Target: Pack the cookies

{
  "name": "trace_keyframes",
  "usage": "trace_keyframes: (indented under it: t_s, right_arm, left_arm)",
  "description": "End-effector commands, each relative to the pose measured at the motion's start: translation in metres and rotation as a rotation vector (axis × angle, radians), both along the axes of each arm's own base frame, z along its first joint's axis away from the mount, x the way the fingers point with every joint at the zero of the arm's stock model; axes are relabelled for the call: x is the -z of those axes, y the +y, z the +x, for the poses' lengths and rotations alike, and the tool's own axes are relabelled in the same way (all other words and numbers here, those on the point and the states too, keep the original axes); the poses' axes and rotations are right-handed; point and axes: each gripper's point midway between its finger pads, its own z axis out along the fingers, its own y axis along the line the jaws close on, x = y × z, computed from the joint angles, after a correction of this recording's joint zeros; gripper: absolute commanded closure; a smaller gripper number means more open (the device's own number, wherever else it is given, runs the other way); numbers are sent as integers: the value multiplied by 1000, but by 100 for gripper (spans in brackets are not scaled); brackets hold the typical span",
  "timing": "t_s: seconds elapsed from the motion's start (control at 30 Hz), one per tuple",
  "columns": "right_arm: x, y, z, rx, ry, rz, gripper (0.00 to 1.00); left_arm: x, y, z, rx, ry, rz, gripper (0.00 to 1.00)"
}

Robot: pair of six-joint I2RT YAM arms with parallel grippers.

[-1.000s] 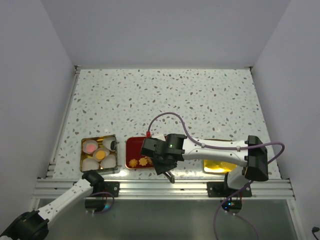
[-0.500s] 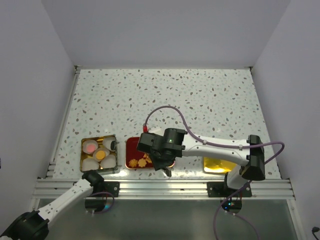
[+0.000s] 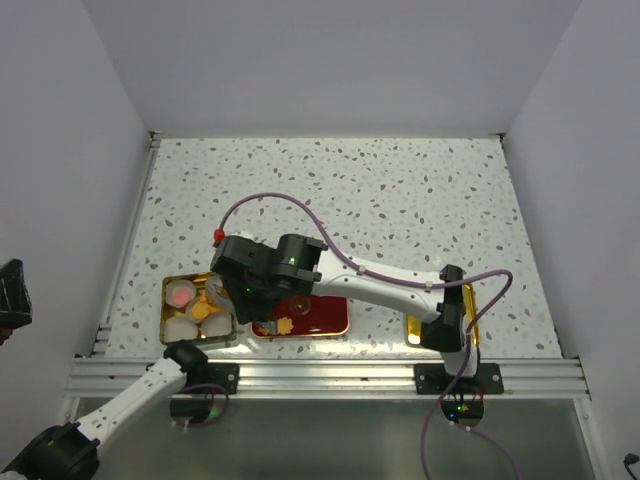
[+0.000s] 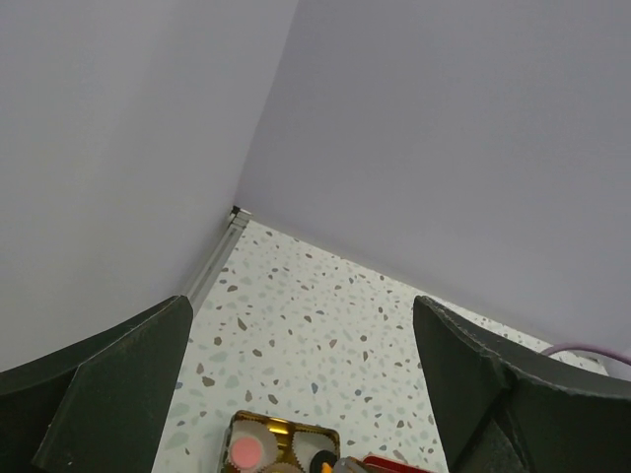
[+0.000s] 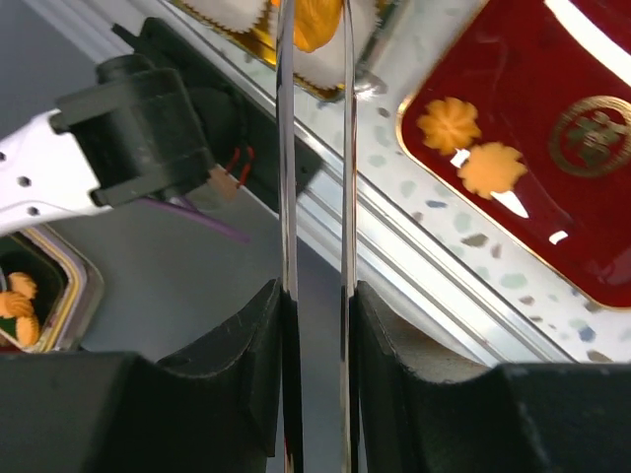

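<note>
Two dark fingers of your left gripper (image 4: 302,301) stand wide apart with nothing between them, high above the table. Just beyond the near rail sits the gold tin (image 3: 190,276) with white cups (image 3: 182,327); a pink cookie (image 3: 180,295) lies in one cup. Your right gripper (image 5: 315,34) hangs over the tin's right side, its thin fingers almost together and pinching an orange cookie (image 5: 317,15) at the tips. Just beside the tin, on its right, is the red tray (image 3: 325,312); two flower cookies (image 5: 446,123) lie side by side near its left end.
</note>
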Motion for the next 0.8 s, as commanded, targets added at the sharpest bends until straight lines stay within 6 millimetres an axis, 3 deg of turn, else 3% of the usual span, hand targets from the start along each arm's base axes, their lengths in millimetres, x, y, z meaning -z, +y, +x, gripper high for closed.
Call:
trace_keyframes:
  t_s: [0.0, 0.07, 0.23, 0.37, 0.57, 0.7, 0.77]
  right_arm:
    - [-9, 48, -10, -103, 46, 130, 72]
    - [-17, 63, -19, -144, 87, 184, 72]
    - [0, 94, -32, -190, 186, 247, 72]
    - [10, 104, -39, -214, 229, 257, 71]
    - [23, 108, -35, -221, 235, 222, 71]
    - [33, 100, -29, -204, 234, 176, 71]
    - [34, 97, -27, -200, 232, 165, 71]
  left_arm:
    - [-4, -10, 8, 19, -11, -16, 0]
    - [-5, -11, 11, 16, -17, -19, 0]
    - [-15, -16, 18, 21, -32, -9, 0]
    - [-16, -20, 25, 9, -17, -8, 0]
    - [-16, -41, 56, -21, 68, -13, 0]
    - [-33, -61, 83, -44, 84, 10, 0]
    - [-43, -69, 86, -15, 71, -6, 0]
